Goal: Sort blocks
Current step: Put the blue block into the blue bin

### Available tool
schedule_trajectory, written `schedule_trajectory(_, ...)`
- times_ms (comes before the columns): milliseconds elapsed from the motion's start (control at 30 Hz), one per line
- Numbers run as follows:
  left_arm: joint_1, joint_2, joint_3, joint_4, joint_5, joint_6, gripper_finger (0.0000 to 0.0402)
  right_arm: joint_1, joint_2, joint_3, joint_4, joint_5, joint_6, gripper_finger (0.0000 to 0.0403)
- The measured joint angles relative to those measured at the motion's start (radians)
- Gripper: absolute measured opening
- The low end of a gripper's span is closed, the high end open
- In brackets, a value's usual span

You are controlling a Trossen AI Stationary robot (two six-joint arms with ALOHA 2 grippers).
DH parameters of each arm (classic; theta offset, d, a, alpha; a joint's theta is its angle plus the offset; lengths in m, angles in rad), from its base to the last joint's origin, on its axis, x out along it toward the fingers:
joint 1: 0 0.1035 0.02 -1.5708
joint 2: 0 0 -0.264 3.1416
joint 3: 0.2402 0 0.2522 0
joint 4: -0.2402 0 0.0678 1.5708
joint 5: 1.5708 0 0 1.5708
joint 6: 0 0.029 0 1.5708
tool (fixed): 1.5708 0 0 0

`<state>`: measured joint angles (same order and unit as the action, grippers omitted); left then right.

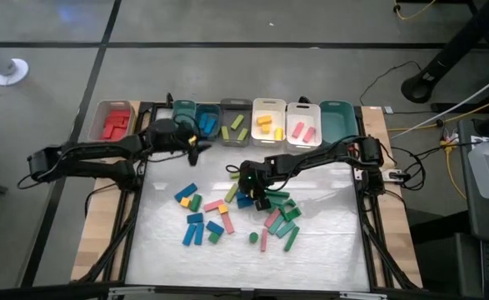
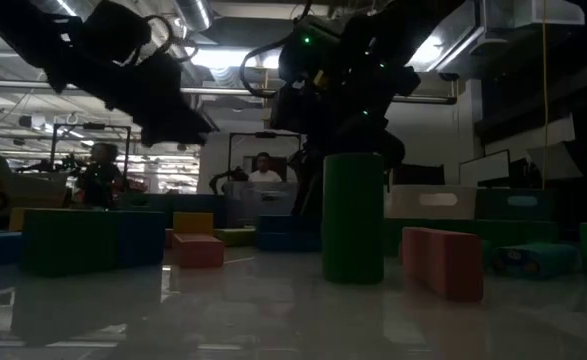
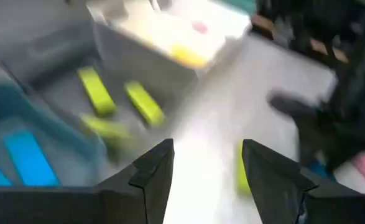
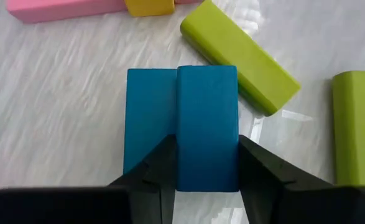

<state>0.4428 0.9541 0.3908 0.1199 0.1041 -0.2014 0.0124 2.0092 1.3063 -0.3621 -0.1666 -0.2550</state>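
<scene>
this is a robotics lab or open workshop hall: two dark arms [image 1: 86, 158] are mounted at the side edges of a framed work surface [image 1: 327, 250] that stands on a bare grey concrete floor [image 1: 227, 25], with loose cables [image 1: 444, 142] trailing past its right edge. the low view looks across into a wide room with strip ceiling lights [image 2: 198, 15], exposed ducting [image 2: 518, 25], further benches and a seated person [image 2: 263, 172].

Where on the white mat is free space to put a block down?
The white mat is bare along its right edge and front edge, and at its front left corner. It is crowded mid-mat, where the scattered blocks lie and the right claw works.
</scene>
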Motion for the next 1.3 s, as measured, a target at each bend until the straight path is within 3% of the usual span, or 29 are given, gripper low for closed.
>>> schedule_trajectory(200, -0.101, -0.02, 0.0, -0.253, 0.006, -0.033, 0.0179, 0.0, 0.008, 0.099, -0.095, 0.019, -0.041, 0.0129)
schedule_trajectory(367, -0.168, -0.02, 0.0, -0.349, 0.006, -0.119, 0.0179, -0.003, 0.007, 0.213, -0.148, 0.149, -0.18, 0.0141)
schedule_trajectory(600, -0.251, -0.02, 0.0, -0.357, 0.006, -0.204, 0.0179, -0.069, 0.006, 0.287, 0.016, 0.291, -0.342, 0.0135)
schedule_trajectory(867, -0.339, -0.019, 0.0, -0.353, -0.002, -0.249, 0.0179, -0.225, 0.056, 0.289, 0.344, 0.267, -0.378, 0.0143)
schedule_trajectory(1100, -0.391, -0.019, 0.0, -0.344, -0.022, -0.291, 0.0179, -0.338, 0.165, 0.288, 0.569, 0.1, -0.378, 0.0147)
schedule_trajectory(1300, -0.418, -0.019, 0.0, -0.344, -0.042, -0.322, 0.0179, -0.347, 0.187, 0.327, 0.577, 0.148, -0.354, 0.016)
